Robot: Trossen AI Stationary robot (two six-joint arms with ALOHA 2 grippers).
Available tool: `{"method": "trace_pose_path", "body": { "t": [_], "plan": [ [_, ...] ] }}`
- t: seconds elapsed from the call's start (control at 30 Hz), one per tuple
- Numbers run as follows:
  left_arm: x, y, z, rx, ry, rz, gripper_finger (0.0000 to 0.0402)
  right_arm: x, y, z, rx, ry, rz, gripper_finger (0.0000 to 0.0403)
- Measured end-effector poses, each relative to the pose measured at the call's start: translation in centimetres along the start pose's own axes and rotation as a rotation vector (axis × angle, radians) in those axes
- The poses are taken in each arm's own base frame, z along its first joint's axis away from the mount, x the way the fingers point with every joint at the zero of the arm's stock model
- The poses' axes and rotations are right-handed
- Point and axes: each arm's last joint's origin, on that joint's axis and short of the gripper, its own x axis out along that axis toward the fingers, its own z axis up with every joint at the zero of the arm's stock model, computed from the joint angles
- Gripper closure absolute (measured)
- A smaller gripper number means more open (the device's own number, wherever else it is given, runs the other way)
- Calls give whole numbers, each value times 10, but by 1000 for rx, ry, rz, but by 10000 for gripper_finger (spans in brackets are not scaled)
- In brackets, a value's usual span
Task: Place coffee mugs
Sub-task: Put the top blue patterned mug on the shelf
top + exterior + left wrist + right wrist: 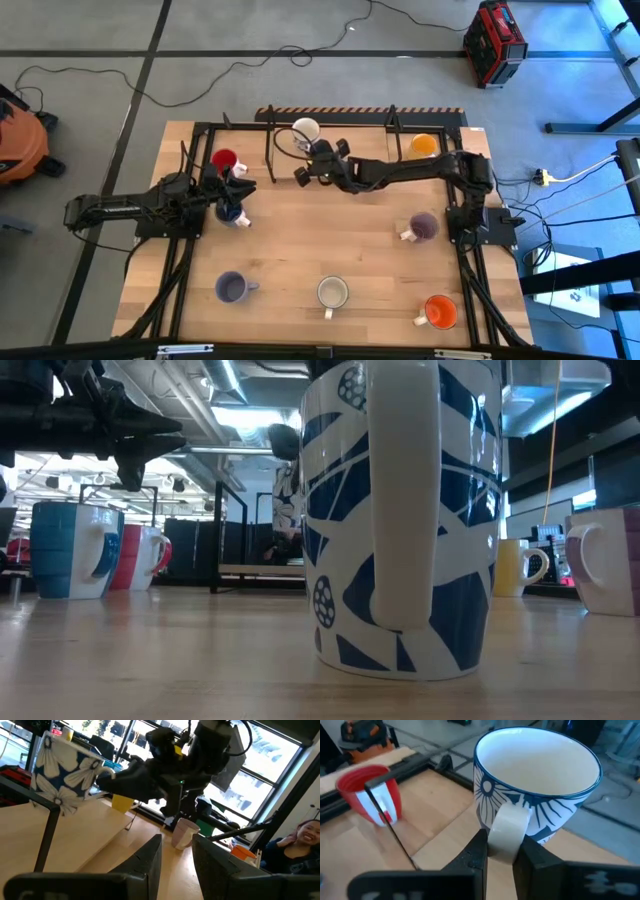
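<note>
Right gripper, fingers clamped on the handle of a white mug with blue flower print, held at the table's far edge; left gripper, fingers apart, above the blue mug.

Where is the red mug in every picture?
High view: the red mug stands near the table's far left corner.
Low view: at the left, just right of the blue mug.
Left wrist view: not in it.
Right wrist view: at the left, standing on the table.
Landmark: the flowered mug, held by its handle in the right gripper, shows in the high view and both wrist views.
</note>
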Motion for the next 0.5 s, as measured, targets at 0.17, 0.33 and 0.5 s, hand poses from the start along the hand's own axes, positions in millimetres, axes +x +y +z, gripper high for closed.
{"method": "trace_pose_path", "body": {
  "t": [0.17,0.33,0.5],
  "plan": [
    [0,0,0,0,1,1,299,22,-6,-6,44,-30,-17,365],
    [0,1,-1,0,9,6,299,46,-2,-2,59,-35,-15,365],
    [0,1,-1,0,7,6,299,71,4,3,60,-27,-24,365]
  ]
}}
